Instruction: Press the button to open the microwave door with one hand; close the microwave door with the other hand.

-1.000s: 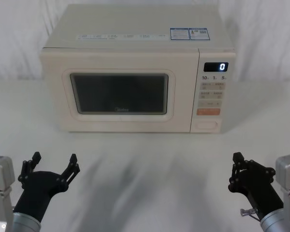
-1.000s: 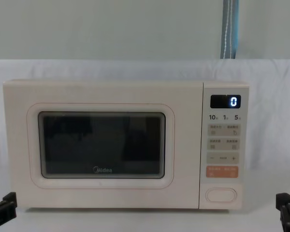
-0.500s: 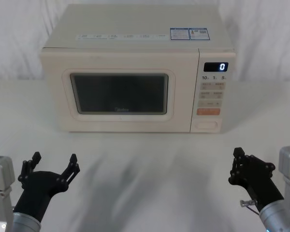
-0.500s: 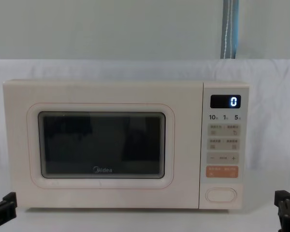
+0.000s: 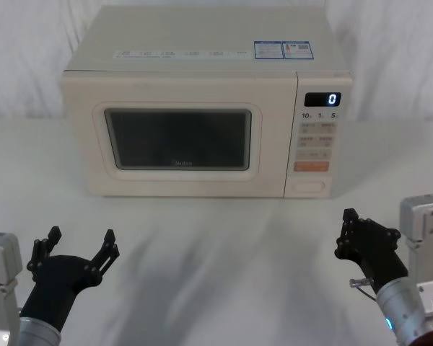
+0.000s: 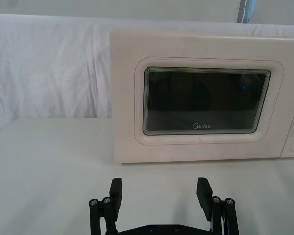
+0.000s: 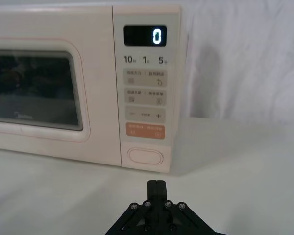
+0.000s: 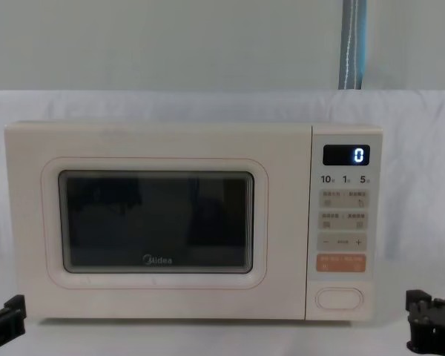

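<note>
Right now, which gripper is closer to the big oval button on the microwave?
Right. The right gripper sits shut in front of the button, a little to its right; the left gripper waits open far across, before the microwave door.

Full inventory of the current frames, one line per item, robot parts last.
microwave: 1, cream-white, centre of the table, display reads 0
microwave door: 1, cream with dark window, closed, left part of the front
button: 1, cream oval, bottom of the control panel
orange button: 1, orange, just above the oval button
table: 1, white cloth-covered, under the microwave
left end effector: 1, black, open, near left, off the microwave
right end effector: 1, black, shut, near right, short of the panel
</note>
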